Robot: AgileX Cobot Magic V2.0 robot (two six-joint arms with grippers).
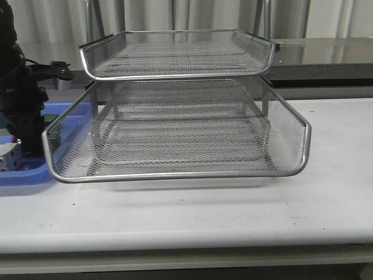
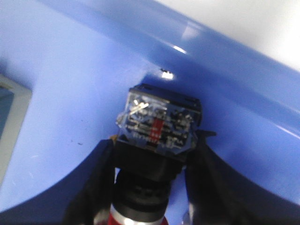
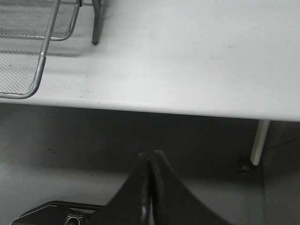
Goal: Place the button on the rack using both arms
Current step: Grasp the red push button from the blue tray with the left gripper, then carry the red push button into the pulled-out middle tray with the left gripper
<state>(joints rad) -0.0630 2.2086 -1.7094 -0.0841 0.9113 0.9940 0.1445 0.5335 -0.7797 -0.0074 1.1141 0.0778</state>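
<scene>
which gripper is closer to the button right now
Left. The left gripper has its fingers on either side of the button over the blue tray. The right gripper hangs shut beyond the table's edge.

A white desk [image 1: 326,198] fills the foreground, its surface evenly lit. Pale pleated curtains [image 1: 175,16] hang behind it, beside a grey counter [image 1: 326,55]. Below the desk's edge lies grey floor [image 3: 56,154], with one white leg [image 3: 259,140] showing.

No legible text or markings
</scene>
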